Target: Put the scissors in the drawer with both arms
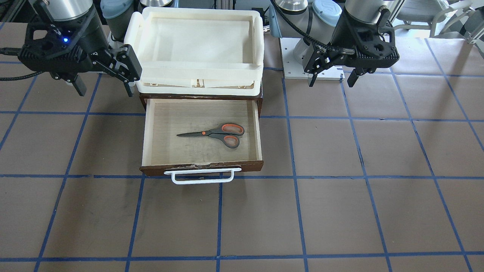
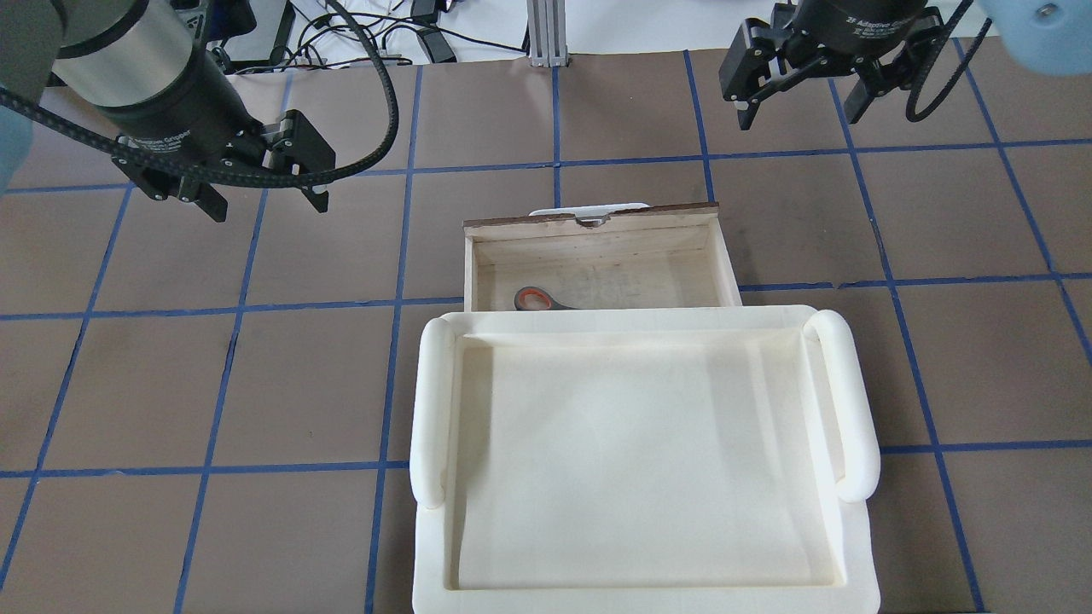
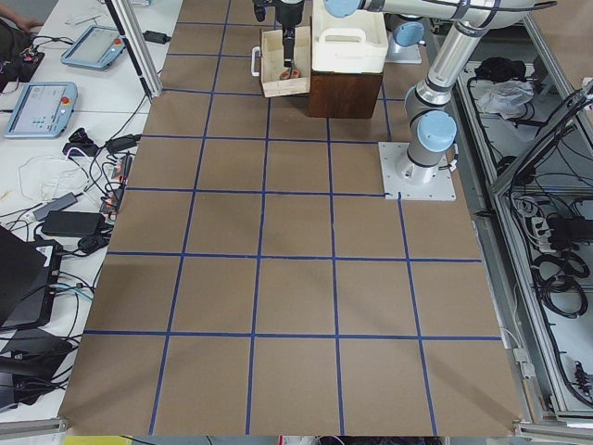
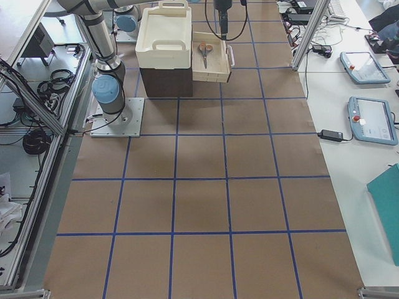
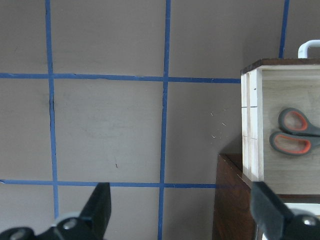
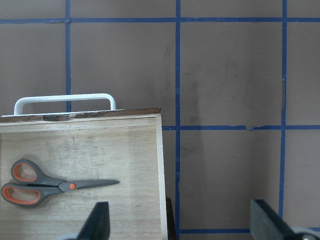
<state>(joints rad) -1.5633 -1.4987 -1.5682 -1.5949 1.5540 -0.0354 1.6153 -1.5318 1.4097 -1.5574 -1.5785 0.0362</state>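
The scissors [image 1: 217,134] lie flat inside the open drawer [image 1: 202,168], with the handles toward my left and the blades toward my right. They also show in the overhead view [image 2: 533,299], the left wrist view [image 5: 295,132] and the right wrist view [image 6: 45,182]. The drawer's white bar handle [image 1: 202,176] faces away from me. My left gripper [image 1: 331,81] is open and empty, hovering beside the drawer on my left. My right gripper [image 1: 106,90] is open and empty, hovering close to the tray's corner on my right.
A cream-white foam tray [image 2: 435,401] sits on the dark-brown cabinet [image 3: 343,93] that the drawer slides out of. My left arm's base plate [image 1: 298,64] is bolted behind. The brown table has a blue tape grid. Operator tablets [image 4: 368,65] lie on side benches.
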